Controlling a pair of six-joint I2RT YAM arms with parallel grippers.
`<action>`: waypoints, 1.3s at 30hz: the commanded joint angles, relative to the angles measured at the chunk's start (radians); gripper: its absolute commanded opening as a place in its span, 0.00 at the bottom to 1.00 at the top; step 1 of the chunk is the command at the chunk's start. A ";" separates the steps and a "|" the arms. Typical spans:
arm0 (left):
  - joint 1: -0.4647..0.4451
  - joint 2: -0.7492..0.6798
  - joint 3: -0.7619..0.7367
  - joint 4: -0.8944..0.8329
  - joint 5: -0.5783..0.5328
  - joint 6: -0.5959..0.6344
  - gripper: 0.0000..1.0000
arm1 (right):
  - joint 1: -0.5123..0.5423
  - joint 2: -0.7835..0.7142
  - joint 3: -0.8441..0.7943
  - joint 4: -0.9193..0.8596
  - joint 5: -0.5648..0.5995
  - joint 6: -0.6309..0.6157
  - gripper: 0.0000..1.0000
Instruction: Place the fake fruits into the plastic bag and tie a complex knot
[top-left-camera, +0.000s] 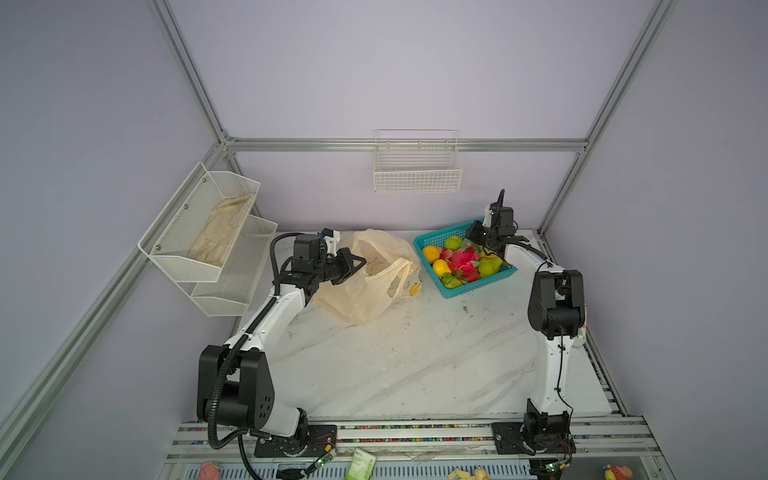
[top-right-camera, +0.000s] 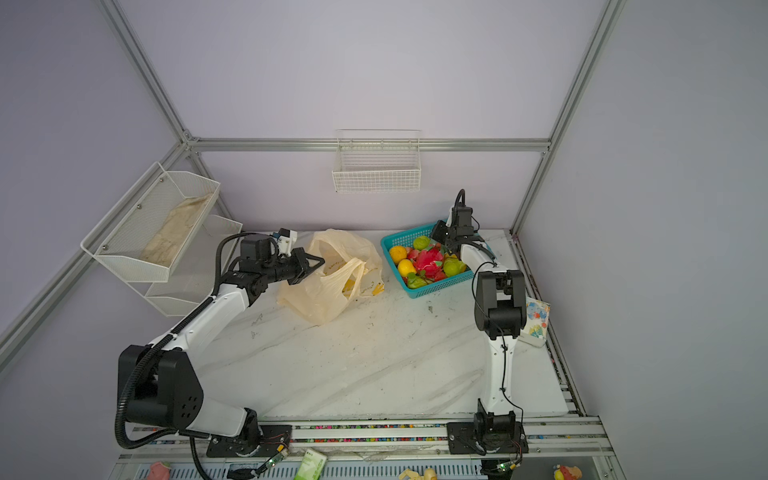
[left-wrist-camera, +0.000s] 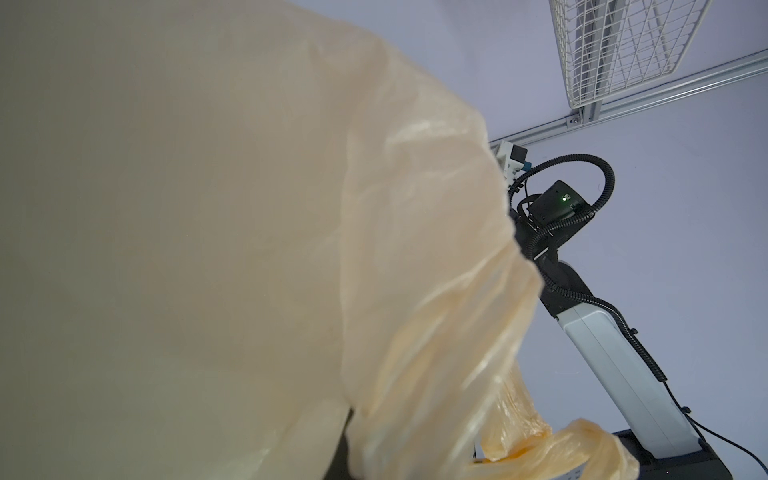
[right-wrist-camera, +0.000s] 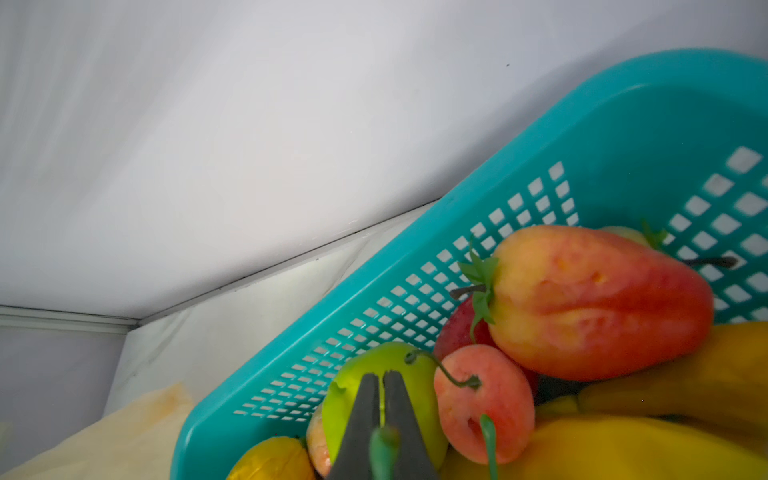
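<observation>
The plastic bag (top-left-camera: 365, 291) (top-right-camera: 328, 291) lies crumpled at the back left of the table, cream with its handle loops loose. My left gripper (top-left-camera: 357, 264) (top-right-camera: 318, 262) is shut on the bag's edge; in the left wrist view the plastic bag (left-wrist-camera: 249, 249) hides the jaws. The fake fruits fill a teal basket (top-left-camera: 478, 289) (right-wrist-camera: 623, 124): pink dragon fruit (top-left-camera: 464, 259), green pear (right-wrist-camera: 345, 415), strawberry (right-wrist-camera: 594, 303), banana (right-wrist-camera: 623, 449). My right gripper (top-left-camera: 484, 249) (right-wrist-camera: 382, 376) reaches down into the basket, shut on a thin green tip. Which fruit the tip belongs to is unclear.
A white wire basket (top-left-camera: 417, 170) hangs on the back wall. A two-tier mesh shelf (top-left-camera: 208, 232) on the left wall holds beige material. A patterned box (top-right-camera: 536, 318) stands at the table's right edge beside my right arm. The marble tabletop (top-left-camera: 415, 353) stretches to the front rail.
</observation>
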 joint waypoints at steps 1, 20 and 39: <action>0.011 -0.030 -0.042 0.040 0.019 0.005 0.00 | -0.024 -0.118 -0.038 0.050 -0.021 0.004 0.00; 0.011 -0.033 -0.060 0.088 0.054 -0.046 0.00 | 0.021 -0.595 -0.434 0.386 -0.270 0.210 0.00; 0.011 -0.044 -0.059 0.100 0.059 -0.084 0.00 | 0.383 -0.831 -0.917 0.475 -0.363 -0.227 0.00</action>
